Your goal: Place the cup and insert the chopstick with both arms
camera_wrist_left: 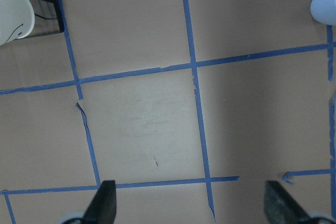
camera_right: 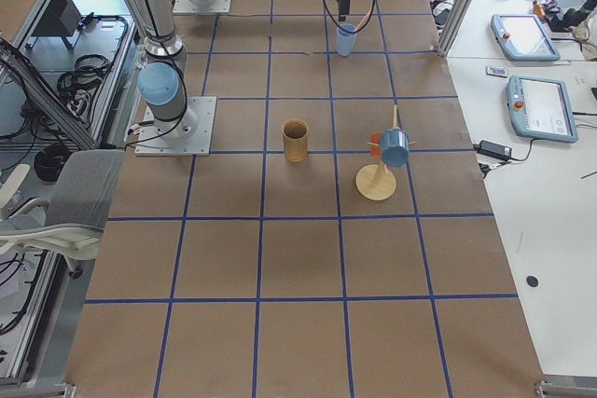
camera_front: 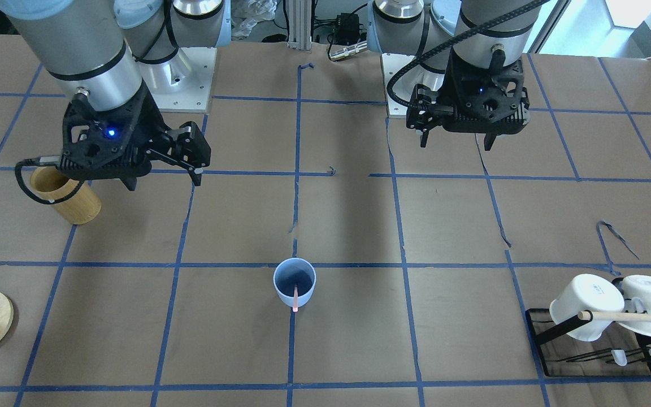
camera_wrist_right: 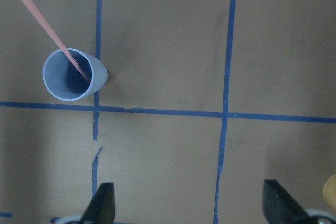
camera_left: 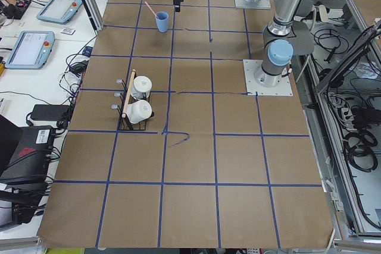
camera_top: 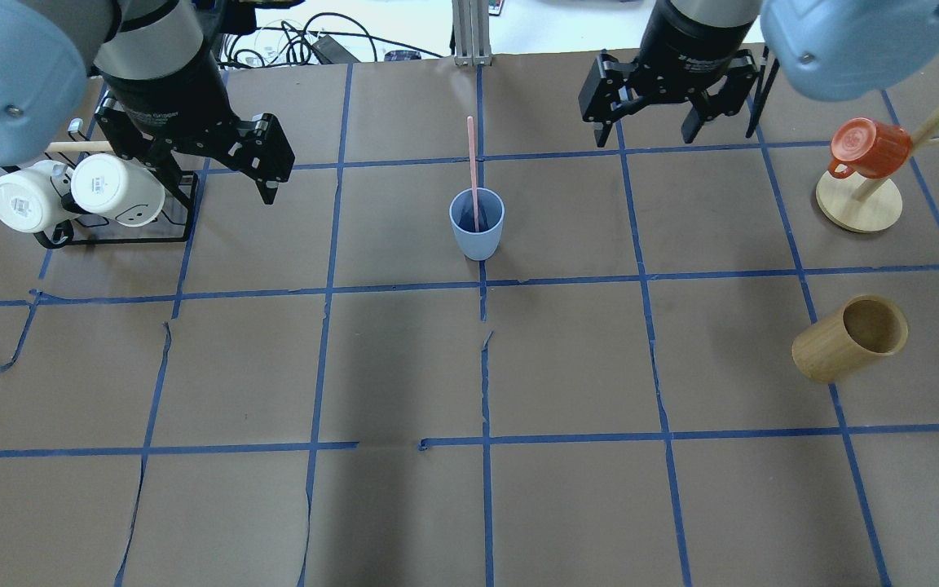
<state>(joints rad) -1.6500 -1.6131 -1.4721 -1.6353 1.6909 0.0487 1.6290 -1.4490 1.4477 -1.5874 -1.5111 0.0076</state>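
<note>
- So, left gripper (camera_front: 456, 142): jaws wide apart, empty, over bare counter (camera_top: 404, 359).
- Middle: blue cup (camera_top: 478, 232) upright on the counter, pink chopstick (camera_top: 473, 175) leaning inside. Cup looks like light, smooth plastic, so I'd pinch across its wall; stick's thin, stiff, probably slippery, grab mid-shaft.
- Right gripper (camera_top: 645, 137): jaws wide apart too, holding nothing.

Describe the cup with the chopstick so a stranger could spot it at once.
Look at the middle of the table. A blue cup stands upright alone there. Unlike the wooden cup, it holds a pink chopstick.
</note>
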